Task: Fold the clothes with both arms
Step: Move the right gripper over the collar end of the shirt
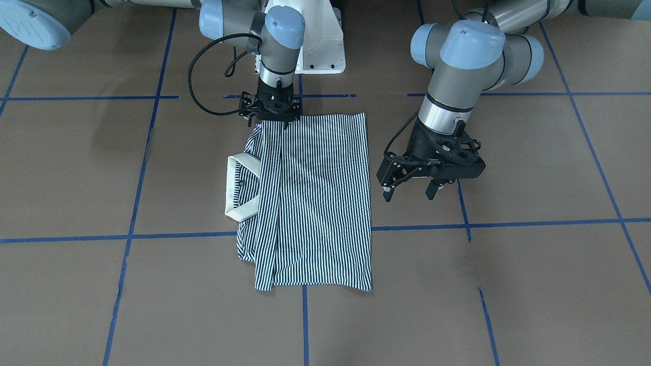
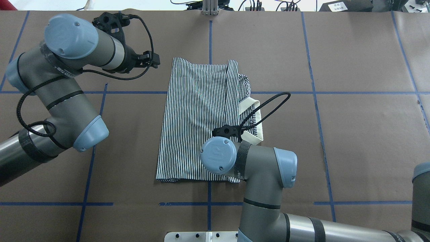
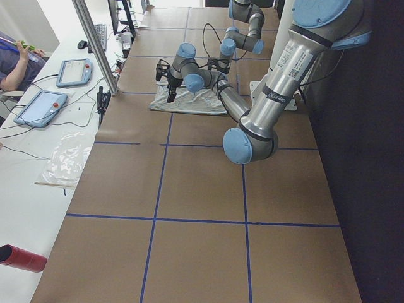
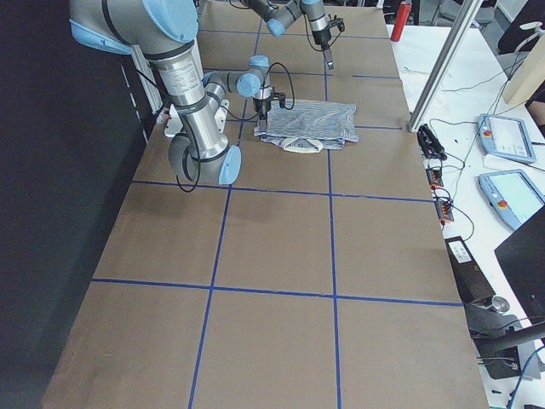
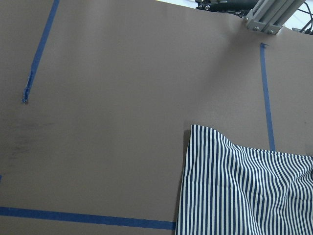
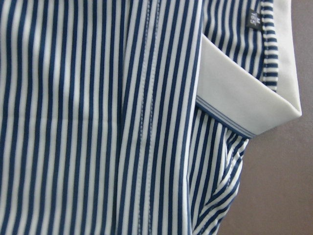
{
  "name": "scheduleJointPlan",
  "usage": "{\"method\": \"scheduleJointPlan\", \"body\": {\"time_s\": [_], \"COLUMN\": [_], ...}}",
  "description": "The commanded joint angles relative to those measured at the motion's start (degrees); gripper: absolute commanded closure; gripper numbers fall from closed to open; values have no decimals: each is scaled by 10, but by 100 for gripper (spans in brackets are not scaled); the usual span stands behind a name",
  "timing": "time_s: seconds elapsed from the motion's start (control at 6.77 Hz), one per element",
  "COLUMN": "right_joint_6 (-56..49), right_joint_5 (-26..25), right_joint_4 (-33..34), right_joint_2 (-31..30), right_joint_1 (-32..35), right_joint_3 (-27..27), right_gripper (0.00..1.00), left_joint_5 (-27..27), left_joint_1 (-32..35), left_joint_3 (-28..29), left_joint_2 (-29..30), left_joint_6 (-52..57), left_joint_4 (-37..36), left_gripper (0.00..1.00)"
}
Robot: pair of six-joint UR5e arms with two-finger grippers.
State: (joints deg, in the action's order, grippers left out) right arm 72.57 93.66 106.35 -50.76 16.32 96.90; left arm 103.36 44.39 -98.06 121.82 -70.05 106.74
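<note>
The striped polo shirt [image 1: 315,203] lies folded into a tall rectangle at the table's middle. Its cream collar [image 1: 241,188] sticks out on my right side. My left gripper [image 1: 409,193] hovers open beside the shirt's other long edge, with nothing between its fingers. In the overhead view that left gripper [image 2: 151,59] sits off the far left corner of the shirt [image 2: 195,117]. My right gripper [image 1: 272,114] points straight down on the shirt's near edge, its fingers hidden under the wrist. The right wrist view is filled with stripes and collar [image 6: 244,98], with no fingers showing.
Brown paper with blue tape lines [image 2: 208,203] covers the table. The white pedestal base [image 1: 325,46] stands just behind the shirt's near edge. An aluminium post [image 2: 210,8] rises at the far edge. Benches with tablets [image 3: 41,107] and a person's arm [image 3: 12,69] lie beyond.
</note>
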Motion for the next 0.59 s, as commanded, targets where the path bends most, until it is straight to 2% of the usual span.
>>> {"method": "scheduleJointPlan", "body": {"time_s": [0.0,0.3,0.44], "right_joint_6": [-18,-38,-51], "right_joint_5": [0,2,4], "right_joint_4": [16,36,46], "right_joint_2": [-5,-7,-24], "right_joint_1": [2,15,26], "right_joint_3": [0,6,28], "right_gripper": [0,0,0], "left_joint_5": [1,1,10], "left_joint_1": [0,-1,-1], "left_joint_3": [0,0,-3], "left_joint_2": [0,1,0], "left_joint_6": [0,0,-1], "left_joint_4": [0,1,1], "left_gripper": [0,0,0]}}
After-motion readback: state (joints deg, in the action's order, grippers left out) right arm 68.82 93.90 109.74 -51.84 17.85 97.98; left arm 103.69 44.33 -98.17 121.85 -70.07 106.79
